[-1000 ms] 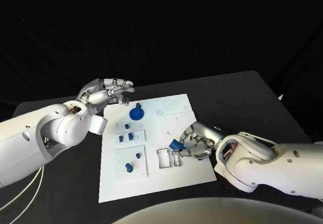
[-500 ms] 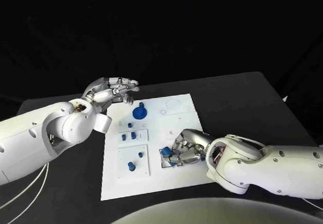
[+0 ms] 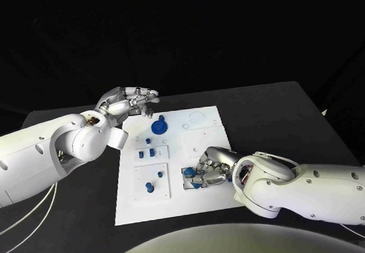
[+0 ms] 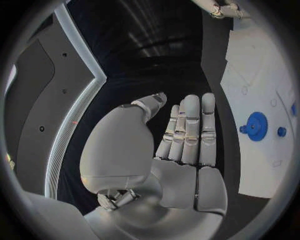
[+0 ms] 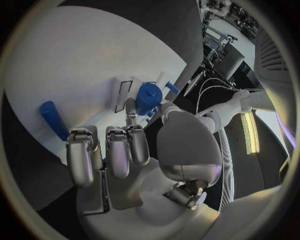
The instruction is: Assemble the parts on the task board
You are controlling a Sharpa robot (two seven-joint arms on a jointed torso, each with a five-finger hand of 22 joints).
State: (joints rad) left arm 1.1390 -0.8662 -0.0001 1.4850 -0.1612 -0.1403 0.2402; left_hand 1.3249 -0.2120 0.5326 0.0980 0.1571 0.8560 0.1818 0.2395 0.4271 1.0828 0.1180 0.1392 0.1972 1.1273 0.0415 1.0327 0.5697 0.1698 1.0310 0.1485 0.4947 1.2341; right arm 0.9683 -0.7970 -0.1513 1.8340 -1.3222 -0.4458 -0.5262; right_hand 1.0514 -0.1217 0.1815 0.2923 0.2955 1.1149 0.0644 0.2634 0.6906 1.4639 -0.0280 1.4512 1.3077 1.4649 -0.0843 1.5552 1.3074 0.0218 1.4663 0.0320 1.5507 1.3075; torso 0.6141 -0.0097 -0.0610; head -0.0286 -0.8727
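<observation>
The white task board (image 3: 211, 191) lies mid-table. My right hand (image 3: 212, 167) pinches a blue part (image 3: 188, 172) between thumb and a finger and holds it at the rectangular slots near the board's front middle. The right wrist view shows that part (image 5: 148, 98) against the slot frames (image 5: 123, 93), with a blue cylinder (image 5: 52, 119) lying on the board beside it. My left hand (image 3: 131, 101) hovers over the board's far left corner, holding nothing; its fingers (image 4: 188, 131) are stretched out. A blue gear (image 3: 158, 127) sits just in front of it, and the gear (image 4: 255, 126) also appears in the left wrist view.
Small blue pieces stand in the board's left half: a pair (image 3: 146, 154) in the middle block and two (image 3: 148, 188) in the near block. A small peg (image 3: 185, 126) sits in front of the gear. Black table (image 3: 283, 119) surrounds the board.
My right hand has moved slightly left with the blue part, at the rectangular slots. The left hand has barely shifted.
</observation>
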